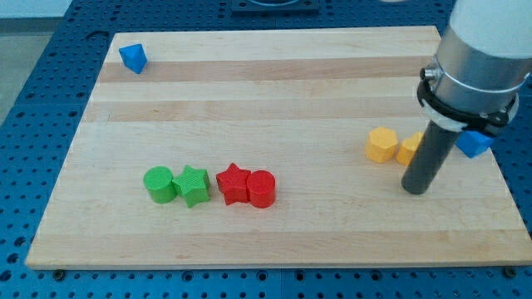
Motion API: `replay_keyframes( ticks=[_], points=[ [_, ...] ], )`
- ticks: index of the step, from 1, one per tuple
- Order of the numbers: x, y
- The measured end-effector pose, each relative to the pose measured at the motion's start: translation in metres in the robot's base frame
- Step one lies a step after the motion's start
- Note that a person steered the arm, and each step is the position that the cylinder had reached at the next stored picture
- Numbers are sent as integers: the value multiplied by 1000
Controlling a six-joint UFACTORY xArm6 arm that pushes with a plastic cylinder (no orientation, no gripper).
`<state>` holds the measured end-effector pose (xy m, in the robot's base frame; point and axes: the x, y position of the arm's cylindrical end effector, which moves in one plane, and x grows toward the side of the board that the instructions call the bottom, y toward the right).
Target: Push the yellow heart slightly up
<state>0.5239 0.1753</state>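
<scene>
Camera view shows a pale wooden worktop resting on a blue perforated base. No pincer exists on this arm, so no spread or pressed state can be told; the arm ends in a dark rod, and my tip touches the worktop near the view's right edge. Just above and left of the tip lies a yellow block, partly hidden behind the rod; its shape cannot be made out fully, though it sits where a heart might be. Touching or almost touching its left side is a yellow hexagonal block. A blue block peeks out to the right of the rod, close to the worktop's right edge. Well apart, toward the view's lower left, four blocks stand in a row: a green cylinder, a green star, a red star and a red cylinder. Another blue block sits in the top left corner.
</scene>
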Motion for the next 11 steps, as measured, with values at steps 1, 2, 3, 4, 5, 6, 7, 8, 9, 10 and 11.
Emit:
replay_keyframes(
  ticks=[1,2,3,4,5,6,7,8,9,10,11],
  points=[
    [-3,0],
    [-14,3],
    [-24,3],
    [-31,3],
    [-64,3],
    [-79,3],
    [-60,3],
    [-73,3],
    [-96,3],
    [-83,16],
    [-88,19]
  ],
)
